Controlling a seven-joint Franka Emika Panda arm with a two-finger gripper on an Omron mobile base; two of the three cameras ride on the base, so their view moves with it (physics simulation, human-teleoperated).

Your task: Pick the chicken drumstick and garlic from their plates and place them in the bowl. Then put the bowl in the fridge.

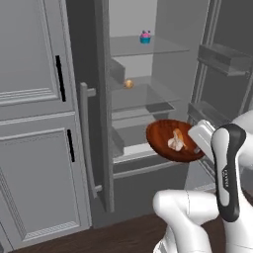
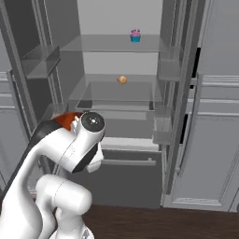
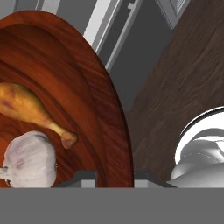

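We are seeing the wide, shallow, glossy reddish-brown bowl point(image 3: 92, 87) being held up in front of the open tall dark grey fridge point(image 1: 148, 64), level with its lower glass shelves and tipped so its inside is facing the left base camera. The two-finger gripper point(image 3: 114, 177) is pinching the bowl's rim, one dark tip sitting on each side of the wall in the hand view. Inside, the small golden-orange chicken drumstick point(image 3: 30, 109) is lying with its long axis slanting across the bowl floor; in the hand view its plump end is pointing to the upper left and its thin knobbed bone end to the lower right. The off-white, faintly pinkish garlic bulb point(image 3: 28, 159) is resting just beside that bone end, stem tip pointing left in that view. In the right base view the arm is covering most of the bowl, leaving a red sliver. On the fridge shelves we are noting a small pink-and-teal cupcake point(image 1: 145, 37) up high and a small orange round item point(image 1: 129, 84) one shelf below.
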